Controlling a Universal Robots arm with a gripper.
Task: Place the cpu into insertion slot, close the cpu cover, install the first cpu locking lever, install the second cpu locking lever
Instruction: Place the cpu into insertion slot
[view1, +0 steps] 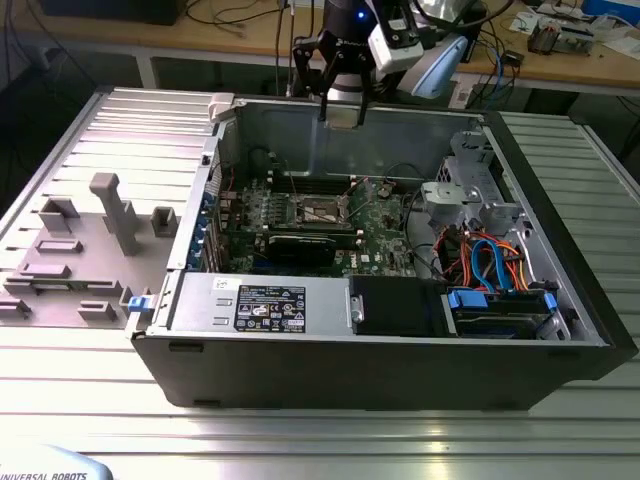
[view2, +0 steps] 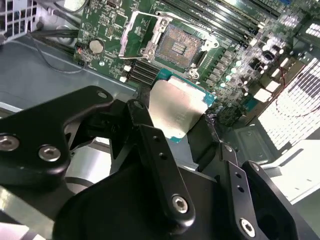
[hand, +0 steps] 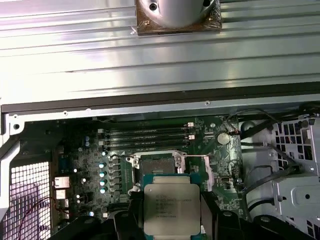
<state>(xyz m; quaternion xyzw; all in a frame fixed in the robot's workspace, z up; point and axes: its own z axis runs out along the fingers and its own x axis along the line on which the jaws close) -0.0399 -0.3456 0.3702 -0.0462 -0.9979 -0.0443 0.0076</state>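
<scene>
The ribbed metal bench fills the exterior view, and the open computer case lies on its side across the middle of the frame. On the exterior view's left, a set of grey fixture blocks stands on the bench beside the case. The green motherboard lies flat on the floor of the case. The long black expansion card runs across it, just below the centre of the frame.

My end effector hangs in the upper middle of the exterior view, over the far wall of the case and well above the board. In both wrist views my end effector is closed on the cpu. One dark finger presses on each of two opposite edges, and the dull silver top of the chip is turned towards the cameras.

The insertion slot sits on the board beyond the chip. Its dark centre is bare inside the silvery rim, and it is apart from the cpu. The cpu cover stands open beside the slot, with green board showing through its square window. The cpu is in my grip, not in the slot
</scene>
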